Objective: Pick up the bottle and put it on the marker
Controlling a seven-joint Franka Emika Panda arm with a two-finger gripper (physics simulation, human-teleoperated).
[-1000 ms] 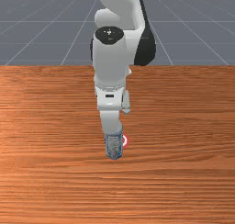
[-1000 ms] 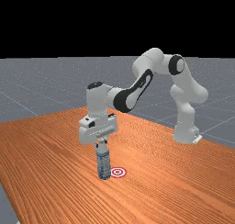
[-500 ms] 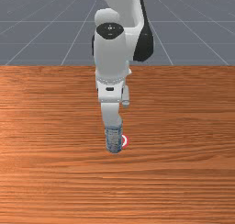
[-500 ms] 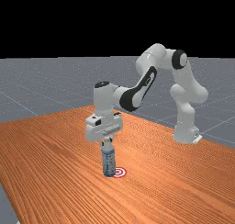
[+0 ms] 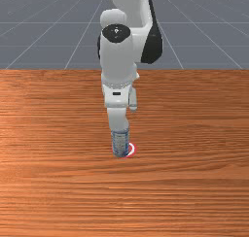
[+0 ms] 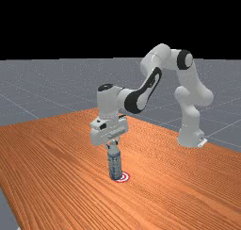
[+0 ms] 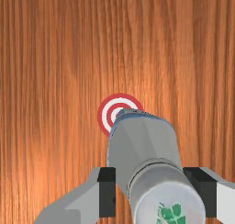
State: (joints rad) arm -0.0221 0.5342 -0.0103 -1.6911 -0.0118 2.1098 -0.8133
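In the far view my gripper point(image 6: 113, 143) is shut on the top of the bottle point(image 6: 114, 164), which hangs upright, its base overlapping the left part of the red-and-white ring marker point(image 6: 125, 177). The front view has the blue-grey bottle point(image 5: 120, 143) below my hand, covering much of the marker point(image 5: 132, 149). In the wrist view the gripper point(image 7: 158, 193) has a dark pad on either side of the bottle's neck and white cap point(image 7: 170, 209); the bottle's lower end hides part of the marker point(image 7: 104, 115). Whether the base touches the table I cannot tell.
The orange-brown wooden table point(image 6: 61, 153) spreads around the bottle and marker. The arm's base point(image 6: 190, 137) stands at the table's far side, at the far view's right. The table's near-left edge runs along the far view's left.
My hand has carried the bottle toward the arm's base, rightward in the far view and upward in the front view. The bottle's base now overlaps the marker more.
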